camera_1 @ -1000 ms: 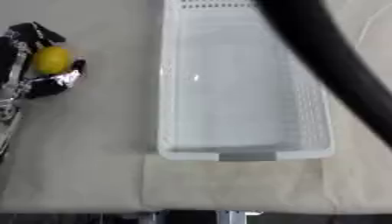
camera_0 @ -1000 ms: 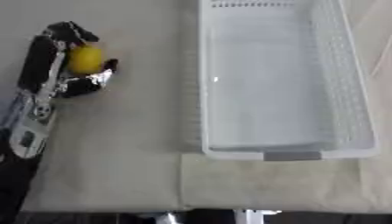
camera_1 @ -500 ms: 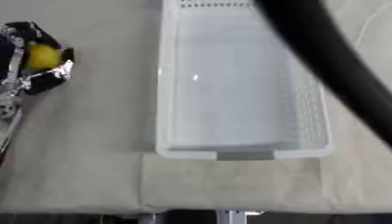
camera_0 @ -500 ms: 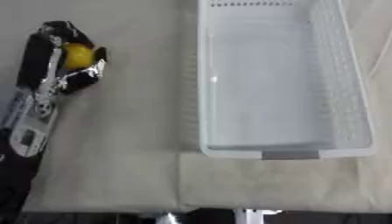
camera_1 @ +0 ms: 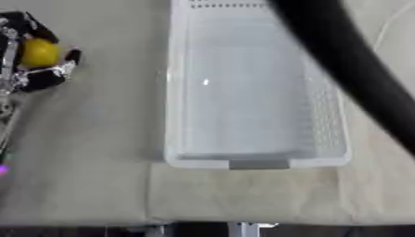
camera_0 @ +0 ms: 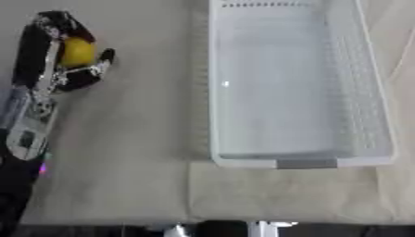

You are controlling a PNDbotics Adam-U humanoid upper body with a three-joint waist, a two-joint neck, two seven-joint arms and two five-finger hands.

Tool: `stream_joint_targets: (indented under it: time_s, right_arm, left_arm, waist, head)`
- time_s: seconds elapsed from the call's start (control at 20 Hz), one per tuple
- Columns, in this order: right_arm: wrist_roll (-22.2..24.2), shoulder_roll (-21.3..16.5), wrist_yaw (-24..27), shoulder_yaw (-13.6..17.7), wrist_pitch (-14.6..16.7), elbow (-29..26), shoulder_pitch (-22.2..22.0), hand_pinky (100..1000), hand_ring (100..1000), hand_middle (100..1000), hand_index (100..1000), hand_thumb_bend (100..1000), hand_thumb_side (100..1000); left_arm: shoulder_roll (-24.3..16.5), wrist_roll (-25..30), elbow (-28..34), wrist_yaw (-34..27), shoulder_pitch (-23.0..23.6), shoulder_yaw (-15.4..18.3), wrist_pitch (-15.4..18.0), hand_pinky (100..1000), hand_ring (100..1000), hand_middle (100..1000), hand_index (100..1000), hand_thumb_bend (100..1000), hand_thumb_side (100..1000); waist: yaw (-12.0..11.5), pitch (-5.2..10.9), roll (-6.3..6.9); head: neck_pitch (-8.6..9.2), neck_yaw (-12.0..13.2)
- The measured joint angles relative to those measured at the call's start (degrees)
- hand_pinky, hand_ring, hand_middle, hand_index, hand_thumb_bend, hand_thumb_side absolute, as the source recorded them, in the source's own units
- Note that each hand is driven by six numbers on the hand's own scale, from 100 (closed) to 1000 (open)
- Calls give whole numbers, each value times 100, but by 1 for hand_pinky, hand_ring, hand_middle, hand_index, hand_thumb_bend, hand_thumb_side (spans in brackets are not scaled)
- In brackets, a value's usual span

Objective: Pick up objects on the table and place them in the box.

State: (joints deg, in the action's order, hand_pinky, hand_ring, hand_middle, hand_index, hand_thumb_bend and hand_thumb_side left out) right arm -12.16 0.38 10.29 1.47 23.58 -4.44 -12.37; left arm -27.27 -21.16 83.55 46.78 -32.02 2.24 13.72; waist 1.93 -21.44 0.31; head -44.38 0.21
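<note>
A small round yellow object [camera_0: 77, 52] is held in the left robot hand [camera_0: 65, 65], whose dark fingers are curled over its top and far side while the thumb closes in from the right. Object and hand sit at the upper left of the pale cloth-covered surface [camera_0: 129, 152], well apart from the long white perforated plastic box [camera_0: 296, 83], which lies to the right and appears to contain nothing.

The step in hand is judged to be the carry to the box. For it to go well, the object should be kept enclosed between fingers and thumb while it is raised enough for the near side wall of the box to be cleared. It should then be carried rightward until it is over the floor of the box rather than over the rim, and released only there, low, so that a round thing is not sent rolling or bouncing out.

The left forearm comes in from the lower left edge and runs up the left side, with the hand at its far end. The right robot hand is not seen; only a dark, blurred strap or cable close to the lens crosses the right eye view diagonally.
</note>
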Motion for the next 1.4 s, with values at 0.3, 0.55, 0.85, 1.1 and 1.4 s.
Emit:
stream_joint_targets:
  time_s: [0.3, 0.55, 0.85, 1.1, 1.4]
  right_arm:
    - [-1, -36, -28, 0, -2, 0, -38, 509, 618, 670, 716, 100, 922]
    - [-11, -57, -44, 0, -12, 0, -78, 509, 618, 670, 716, 100, 922]
    - [-10, -85, -107, -1, -14, -1, -114, 509, 618, 670, 717, 100, 923]
    - [-2, -126, -185, -1, -29, -38, -135, 509, 618, 670, 717, 100, 923]
    - [0, -207, -307, 4, -76, -107, -170, 508, 618, 669, 717, 100, 923]
  left_arm:
    - [-407, 714, 417, 160, -478, -242, -61, 100, 100, 100, 147, 520, 100]
    - [-499, 1050, 538, 175, -794, -423, 0, 100, 100, 100, 148, 509, 100]
    - [-216, 1290, 563, 212, -1410, -632, 117, 100, 100, 100, 148, 511, 100]
    - [168, 1535, 428, 278, -1869, -900, 304, 100, 100, 100, 148, 508, 100]
    - [747, 1690, 133, 331, -2177, -1075, 463, 100, 100, 100, 149, 424, 100]
  waist:
    - [10, 60, 67]
    - [13, 70, 70]
    - [64, 96, 71]
    - [89, 160, 98]
    - [179, 175, 118]
  head:
    - [0, -1]
    - [-1, -1]
    - [-1, 4]
    - [-1, 13]
    - [-1, 15]
